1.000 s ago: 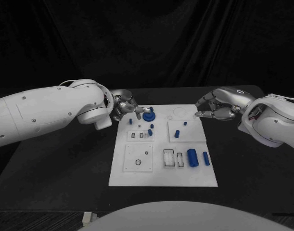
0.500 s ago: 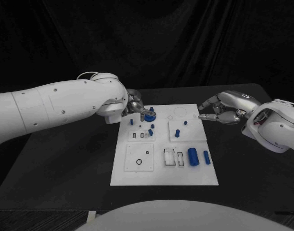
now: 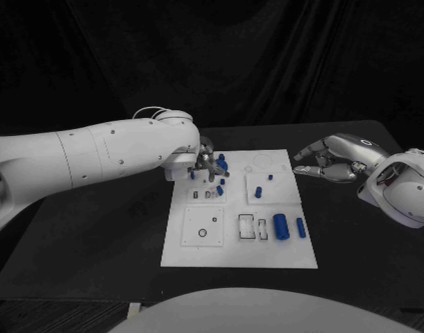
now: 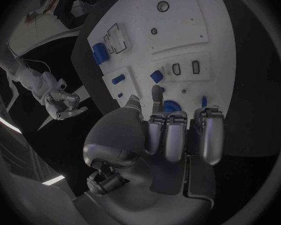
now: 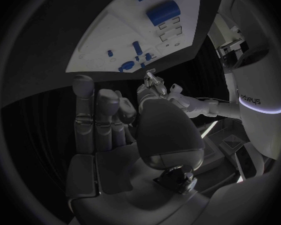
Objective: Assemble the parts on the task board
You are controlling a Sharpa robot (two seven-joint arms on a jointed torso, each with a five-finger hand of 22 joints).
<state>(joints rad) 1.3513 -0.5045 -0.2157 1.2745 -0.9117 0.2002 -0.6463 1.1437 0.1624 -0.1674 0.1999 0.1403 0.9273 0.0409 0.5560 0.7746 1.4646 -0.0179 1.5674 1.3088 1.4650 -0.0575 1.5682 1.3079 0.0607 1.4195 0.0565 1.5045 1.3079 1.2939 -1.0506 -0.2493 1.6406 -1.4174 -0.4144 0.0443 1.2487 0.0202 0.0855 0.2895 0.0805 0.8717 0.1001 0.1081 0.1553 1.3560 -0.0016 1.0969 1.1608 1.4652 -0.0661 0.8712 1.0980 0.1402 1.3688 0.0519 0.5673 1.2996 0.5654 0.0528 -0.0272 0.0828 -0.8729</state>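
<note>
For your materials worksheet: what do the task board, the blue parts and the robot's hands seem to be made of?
Task board: probably matte white plastic, flat and unreflective. Blue parts: likely smooth moulded plastic, uniform colour. Left hand and right hand: silver with soft highlights, metal or metallic-coated plastic.

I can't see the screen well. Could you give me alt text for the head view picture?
A white task board lies on a black table, with small blue parts on it. The robot's left hand reaches over the board's far end, while its right hand hovers beside the board.
</note>
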